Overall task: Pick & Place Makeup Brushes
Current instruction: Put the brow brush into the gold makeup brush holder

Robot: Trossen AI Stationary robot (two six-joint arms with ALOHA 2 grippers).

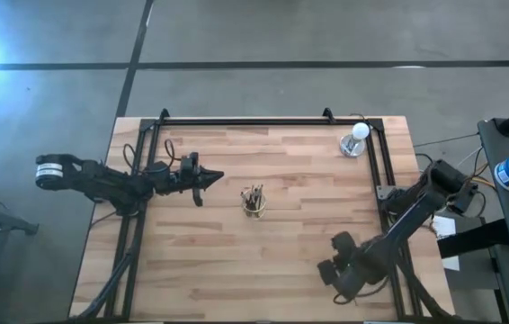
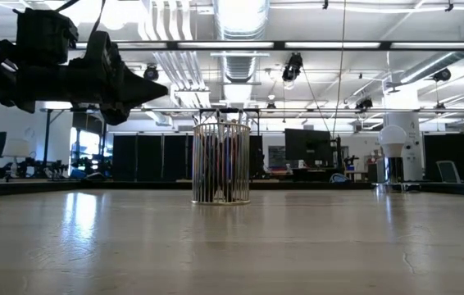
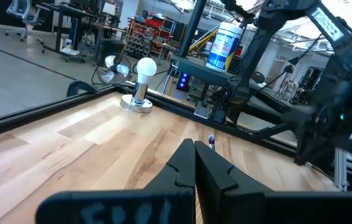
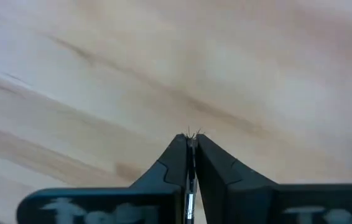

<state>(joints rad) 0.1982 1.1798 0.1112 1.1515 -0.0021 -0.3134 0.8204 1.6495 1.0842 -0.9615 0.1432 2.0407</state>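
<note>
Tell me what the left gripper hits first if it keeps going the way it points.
Likely the brush holder, though the left gripper hangs above the table and may pass just beside or over it.

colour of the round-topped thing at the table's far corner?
White globe on a silvery base; left wrist view shows it best.

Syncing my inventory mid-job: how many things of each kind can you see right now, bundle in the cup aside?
Round wire metal cup holding dark thin brushes: 1
White round-topped object on metal base: 1
Thin brush pinched in right claw: 1
Total: 3
</note>
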